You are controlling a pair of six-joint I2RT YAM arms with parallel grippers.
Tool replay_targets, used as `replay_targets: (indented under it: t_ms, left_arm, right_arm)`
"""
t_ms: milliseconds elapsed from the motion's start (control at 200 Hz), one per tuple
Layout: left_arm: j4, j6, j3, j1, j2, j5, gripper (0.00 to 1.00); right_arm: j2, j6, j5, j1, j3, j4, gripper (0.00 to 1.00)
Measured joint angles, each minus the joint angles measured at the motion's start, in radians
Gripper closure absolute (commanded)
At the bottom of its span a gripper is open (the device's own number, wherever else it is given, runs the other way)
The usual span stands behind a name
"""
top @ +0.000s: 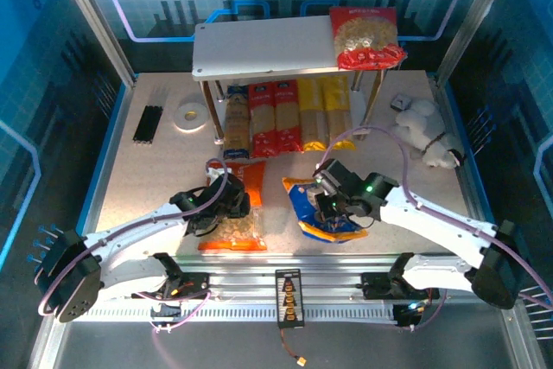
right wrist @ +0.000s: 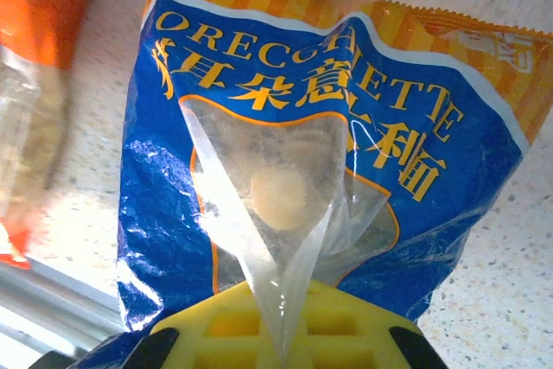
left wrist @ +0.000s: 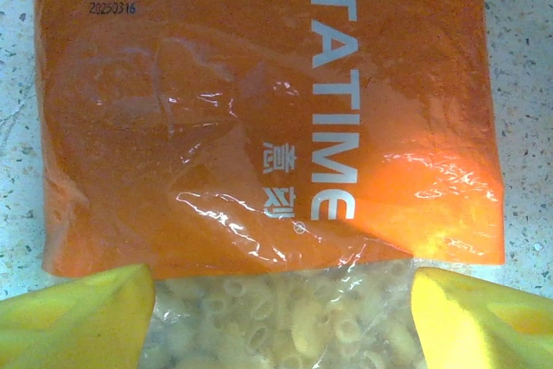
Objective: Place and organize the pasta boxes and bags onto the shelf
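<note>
The orange bag [top: 238, 232] lies flat on the table in front of the shelf [top: 259, 49]. My left gripper [top: 226, 205] hangs open over it. In the left wrist view its yellow fingers [left wrist: 78, 317] stand either side of the orange bag's [left wrist: 259, 110] clear window, left gripper [left wrist: 285, 308] not closed on it. The blue bag [top: 304, 200] lies to the right. My right gripper [top: 333, 205] is shut on it, and the right gripper [right wrist: 281, 326] pinches a fold of the blue bag's [right wrist: 173, 187] clear film. A red bag [top: 367, 36] lies on the top board. Several pasta boxes [top: 275, 118] lie side by side on the lower board.
Thin black sticks [top: 148, 124] and a white tape roll [top: 189, 115] lie left of the shelf. A white plush toy [top: 428, 131] and a small grey object [top: 399, 103] sit to the right. A metal rail [top: 285, 287] runs along the near edge.
</note>
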Motion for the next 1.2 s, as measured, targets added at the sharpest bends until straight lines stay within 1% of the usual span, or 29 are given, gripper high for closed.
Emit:
replay_targets:
  t_ms: [105,240,390,515,695,916,1201]
  left_arm:
    - [0.008,0.000,0.000,0.002,0.018,0.006,0.22]
    - [0.023,0.000,0.000,0.002,0.045,0.021,0.22]
    - [0.027,0.000,0.000,0.002,0.060,0.038,0.22]
    - [0.024,0.001,0.015,0.004,0.059,0.055,0.22]
    - [0.008,0.012,0.072,0.004,0.012,0.068,0.22]
    - [-0.019,0.051,0.170,0.007,-0.026,0.101,0.22]
    - [-0.032,0.100,0.257,0.021,-0.027,0.120,0.21]
  right_arm:
    - [-0.039,-0.031,0.007,0.000,0.103,-0.060,1.00]
    - [-0.068,-0.088,0.025,0.000,0.297,-0.127,1.00]
    - [-0.060,-0.168,0.041,0.000,0.527,-0.156,1.00]
    - [-0.015,-0.235,0.056,0.000,0.687,-0.145,1.00]
    - [0.127,-0.336,0.071,-0.017,0.875,-0.130,1.00]
    - [0.379,-0.439,0.077,-0.095,1.188,-0.124,1.00]
    - [0.608,-0.480,0.084,-0.215,1.469,-0.092,1.00]
